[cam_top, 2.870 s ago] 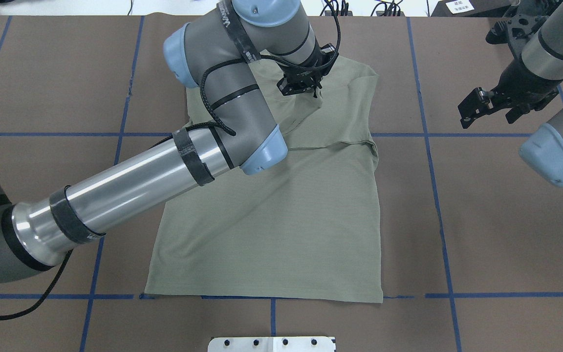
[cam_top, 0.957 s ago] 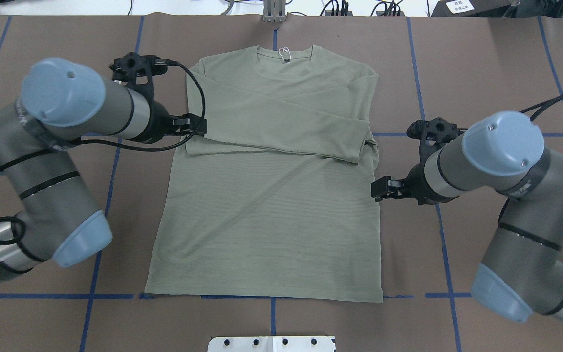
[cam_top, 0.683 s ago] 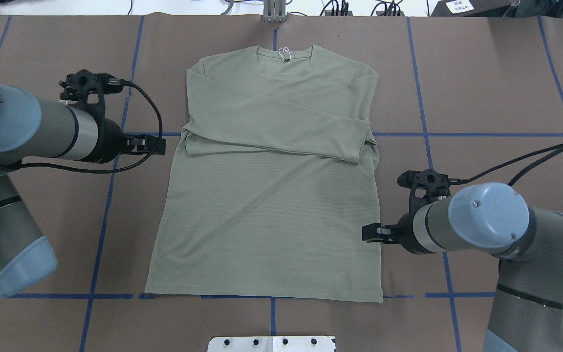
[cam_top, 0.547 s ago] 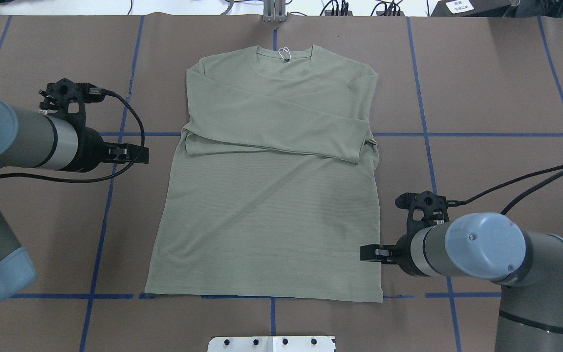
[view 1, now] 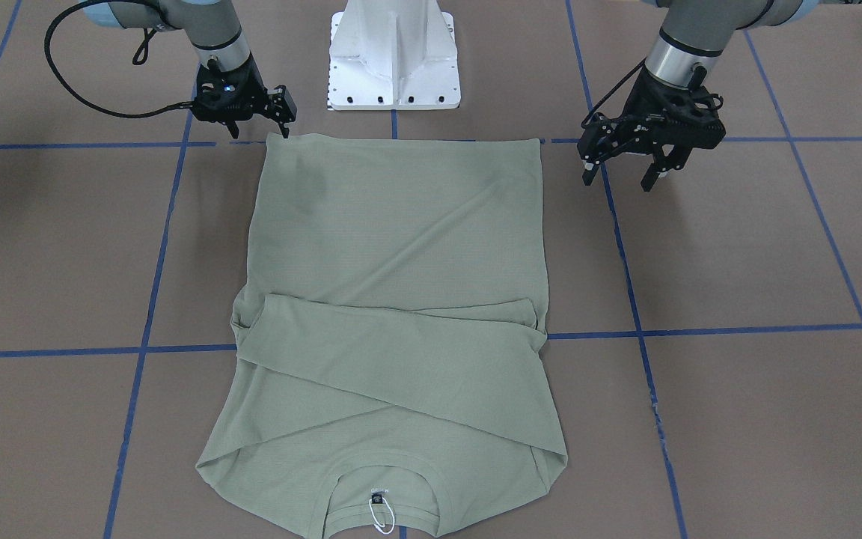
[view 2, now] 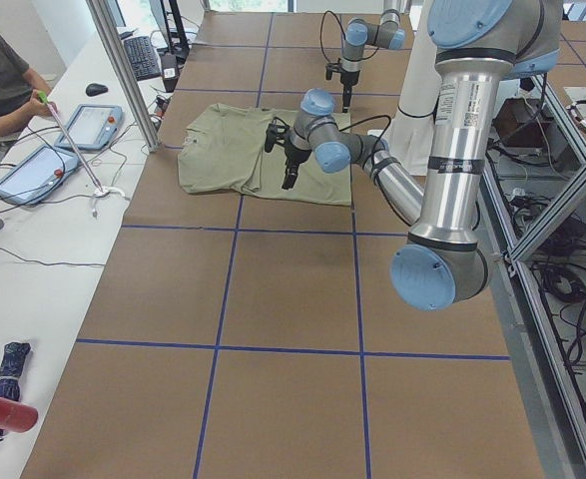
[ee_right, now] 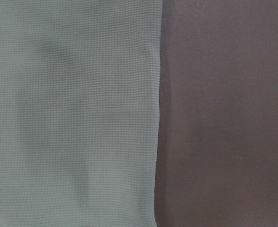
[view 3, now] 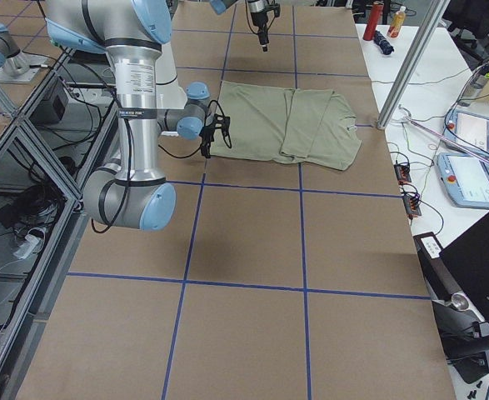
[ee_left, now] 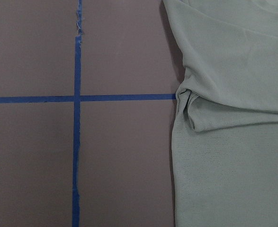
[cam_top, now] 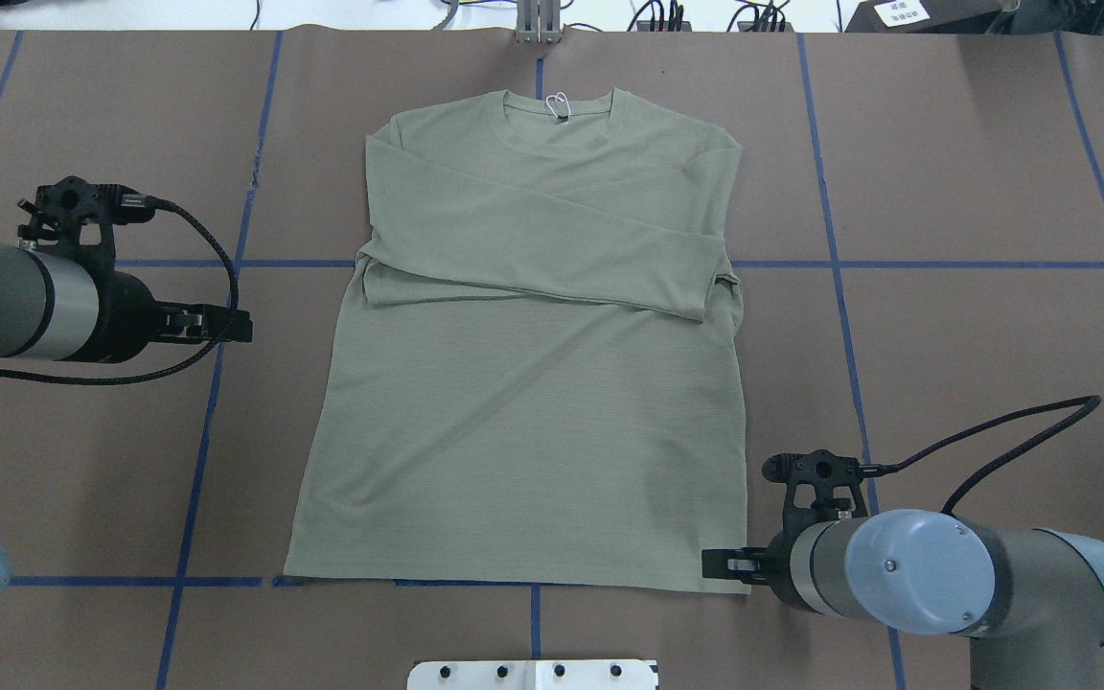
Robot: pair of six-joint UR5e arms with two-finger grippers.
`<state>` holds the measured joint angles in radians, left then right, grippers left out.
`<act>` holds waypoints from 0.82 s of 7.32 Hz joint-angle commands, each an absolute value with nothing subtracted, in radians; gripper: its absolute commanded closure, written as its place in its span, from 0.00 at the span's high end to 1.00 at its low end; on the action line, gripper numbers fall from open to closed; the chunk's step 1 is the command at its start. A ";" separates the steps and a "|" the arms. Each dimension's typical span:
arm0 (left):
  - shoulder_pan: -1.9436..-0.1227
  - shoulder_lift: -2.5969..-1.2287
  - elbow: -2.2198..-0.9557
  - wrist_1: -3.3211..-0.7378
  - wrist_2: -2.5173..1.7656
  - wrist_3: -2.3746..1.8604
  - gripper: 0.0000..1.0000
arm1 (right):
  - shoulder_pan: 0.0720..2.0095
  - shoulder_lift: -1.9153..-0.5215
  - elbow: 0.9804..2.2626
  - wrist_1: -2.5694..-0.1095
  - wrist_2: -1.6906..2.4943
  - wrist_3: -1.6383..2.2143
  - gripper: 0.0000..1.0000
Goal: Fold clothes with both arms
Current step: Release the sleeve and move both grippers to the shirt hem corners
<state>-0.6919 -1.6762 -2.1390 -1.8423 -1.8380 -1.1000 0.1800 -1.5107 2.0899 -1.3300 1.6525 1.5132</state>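
Seen from overhead, with the neck at 12 o'clock and the hem at 6 o'clock, a pale sage-green long-sleeved shirt (cam_top: 523, 422) is lying flat, front up, in the middle of a brown table (cam_top: 993, 172) that is marked off in squares by blue tape lines (cam_top: 945, 264). Both sleeves (cam_top: 552, 254) are lying crossed over the chest, one on top of the other, so the garment is forming a plain rectangle that can, by the look of it, be folded hem to neck. A small white tag (cam_top: 559, 100) on a string is resting at the round neckline. The knit is looking smooth, with only faint diagonal creases across the body. The right gripper (cam_top: 710, 564) is hovering low at the shirt's 5 o'clock corner, just beside the hem and side seam, with its jaws apart and nothing between them, probably placed there to take that corner. The left gripper (cam_top: 238, 328) is hanging at the shirt's 9 o'clock side, apart from the cloth and over bare table, its jaws spread wide and empty. It is likely needing to reach the 7 o'clock hem corner before both arms can lift together.
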 commanded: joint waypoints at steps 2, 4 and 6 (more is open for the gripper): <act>-0.692 -1.675 -2.158 -1.838 -1.862 -1.100 1.00 | 0.158 -1.506 2.068 -1.328 1.655 1.517 0.91; -0.692 -1.675 -2.158 -1.838 -1.864 -1.100 1.00 | 0.160 -1.487 2.071 -1.328 1.664 1.517 0.85; -0.692 -1.677 -2.158 -1.838 -1.864 -1.100 1.00 | 0.160 -1.477 2.069 -1.330 1.663 1.517 0.81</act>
